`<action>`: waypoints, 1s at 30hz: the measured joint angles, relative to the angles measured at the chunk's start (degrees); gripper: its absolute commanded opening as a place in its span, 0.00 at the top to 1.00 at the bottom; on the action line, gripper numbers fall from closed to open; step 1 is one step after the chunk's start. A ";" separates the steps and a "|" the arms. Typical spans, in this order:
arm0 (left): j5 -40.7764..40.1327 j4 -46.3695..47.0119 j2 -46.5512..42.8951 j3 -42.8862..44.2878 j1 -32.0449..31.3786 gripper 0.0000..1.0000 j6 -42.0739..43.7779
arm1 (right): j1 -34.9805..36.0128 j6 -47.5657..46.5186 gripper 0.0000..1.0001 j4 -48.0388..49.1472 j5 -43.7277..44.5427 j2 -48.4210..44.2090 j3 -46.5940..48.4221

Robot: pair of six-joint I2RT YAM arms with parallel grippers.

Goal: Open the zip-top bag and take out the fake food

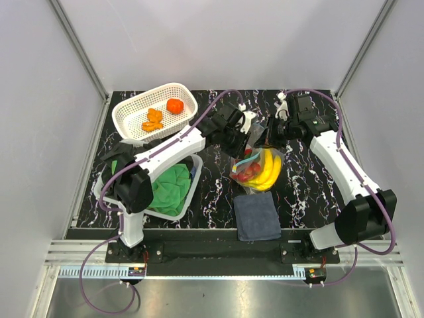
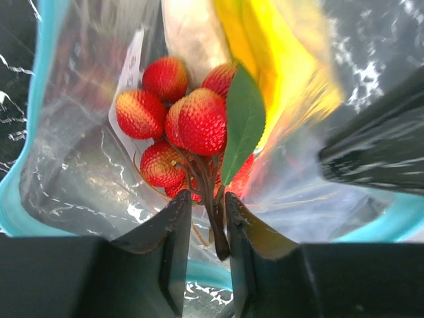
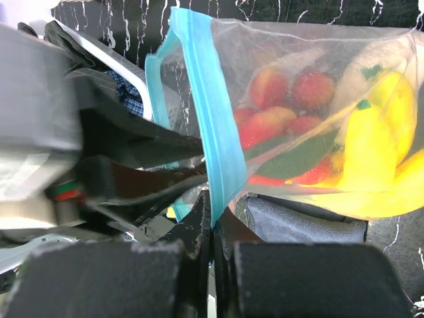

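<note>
Left tool (image 2: 209, 207) inside zip-top bag (image 2: 69, 179), jaws around stem of red berries (image 2: 199, 119)

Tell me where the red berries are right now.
In the top view the red berries lie inside the bag mid-table, beside the bananas and just beyond the blue cloth.

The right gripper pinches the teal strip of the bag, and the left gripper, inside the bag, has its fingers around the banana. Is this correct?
Not quite: the left wrist view shows the left gripper with its fingers around the stem of the red berries, not the banana. The rest holds.
</note>
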 measured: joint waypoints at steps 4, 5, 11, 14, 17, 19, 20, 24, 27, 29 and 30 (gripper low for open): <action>0.07 -0.04 0.02 2.23 0.00 1.00 -0.17 | 0.00 0.00 1.00 0.02 0.00 -0.37 -0.52; 0.13 -0.07 0.02 2.64 0.00 1.00 -0.09 | 0.00 0.00 1.00 0.02 0.02 -0.44 -0.57; 0.24 -0.09 0.02 3.91 0.00 1.00 0.39 | 0.00 0.00 1.00 0.07 0.02 -0.98 -1.38; 0.42 -0.70 0.02 4.48 0.00 1.00 0.42 | 0.00 0.00 1.00 0.07 0.04 -1.11 -1.60; 0.39 -1.44 0.02 5.42 0.00 1.00 0.39 | 0.00 -0.02 1.00 0.09 0.07 -1.20 -1.75; 0.28 -2.25 0.02 6.91 0.00 1.00 0.42 | 0.00 0.00 1.00 0.09 0.09 -1.22 -1.81; 0.20 -2.47 0.02 8.00 0.00 1.00 0.42 | 0.00 -0.02 1.00 0.13 0.11 -1.25 -1.92; -0.74 -2.64 -0.04 13.42 0.00 1.00 0.50 | 0.00 -0.02 1.00 0.11 0.46 -1.31 -2.38; -2.56 -2.64 -0.04 16.70 0.00 1.00 0.96 | 0.00 -0.02 1.00 0.13 1.18 -1.44 -2.40; -4.11 -2.51 -0.07 18.21 0.02 1.00 1.36 | 0.00 0.02 1.00 0.13 2.10 -1.73 -2.40; -4.90 -2.51 -0.09 18.75 0.07 1.00 1.49 | -0.02 0.00 1.00 0.11 2.51 -1.88 -2.40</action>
